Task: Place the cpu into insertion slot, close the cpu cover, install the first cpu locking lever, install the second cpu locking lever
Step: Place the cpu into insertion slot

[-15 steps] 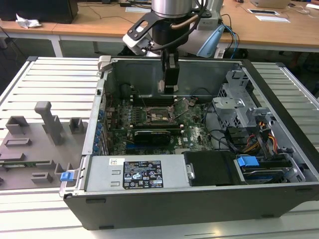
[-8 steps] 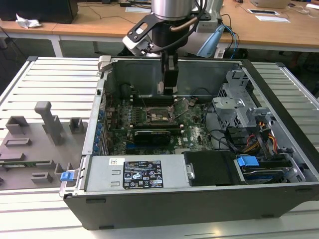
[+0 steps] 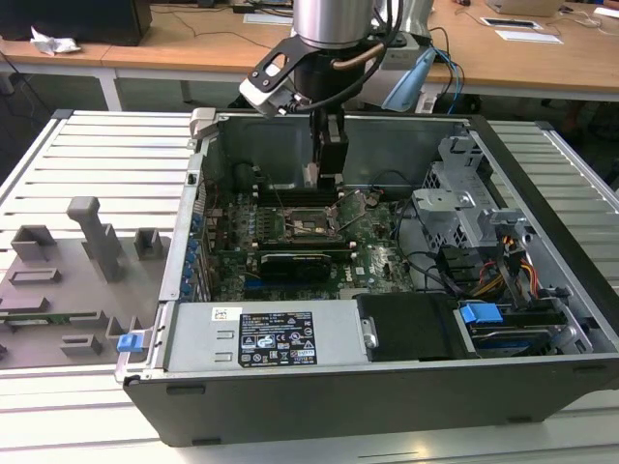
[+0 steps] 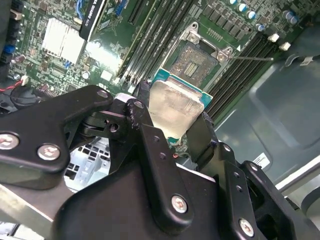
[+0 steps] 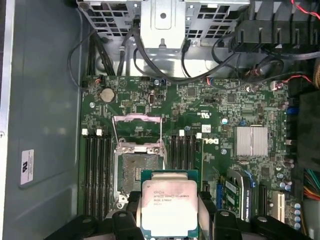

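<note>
I record small print on the cpu (image 5: 169,206) lid, a black label (image 3: 278,338) on the power supply (image 3: 193,333) and a white sticker (image 5: 27,166) on the case wall (image 5: 45,100). None is legible to me.

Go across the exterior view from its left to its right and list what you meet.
Grey holders → blue clip → gripper → metal drive cage → case wall.
</note>
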You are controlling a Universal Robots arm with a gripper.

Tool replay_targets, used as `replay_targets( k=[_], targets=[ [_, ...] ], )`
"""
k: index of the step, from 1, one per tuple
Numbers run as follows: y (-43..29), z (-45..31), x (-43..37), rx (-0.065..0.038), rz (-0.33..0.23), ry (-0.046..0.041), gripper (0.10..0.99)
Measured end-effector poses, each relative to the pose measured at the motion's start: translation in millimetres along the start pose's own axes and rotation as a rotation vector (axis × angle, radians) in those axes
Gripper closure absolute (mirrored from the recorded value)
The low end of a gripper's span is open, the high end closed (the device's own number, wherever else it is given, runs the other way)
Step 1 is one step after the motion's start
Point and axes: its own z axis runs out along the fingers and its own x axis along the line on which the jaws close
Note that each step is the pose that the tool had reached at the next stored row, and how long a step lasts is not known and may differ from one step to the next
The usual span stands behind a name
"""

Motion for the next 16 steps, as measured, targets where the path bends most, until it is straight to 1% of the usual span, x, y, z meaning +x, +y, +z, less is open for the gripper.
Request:
replay_targets(
  k=[2,4,6,8,10,12,16],
  targets=[
    [-0.2,4.8,0.2,0.005,-0.001,0.0001,0.549],
    [-0.4,6.4,0.2,0.006,-0.001,0.0001,0.549],
    [-0.6,12.7,0.2,0.008,-0.001,0.0002,0.549],
    [-0.8,16.3,0.1,0.013,-0.001,0.0004,0.549],
    [-1.1,21.2,0.0,0.014,-0.001,-0.0002,0.549],
    [-1.4,25.8,0.0,0.02,-0.001,-0.0001,0.549],
    [-1.7,34.0,1.4,0.02,-0.001,-0.0009,0.549]
  ],
)
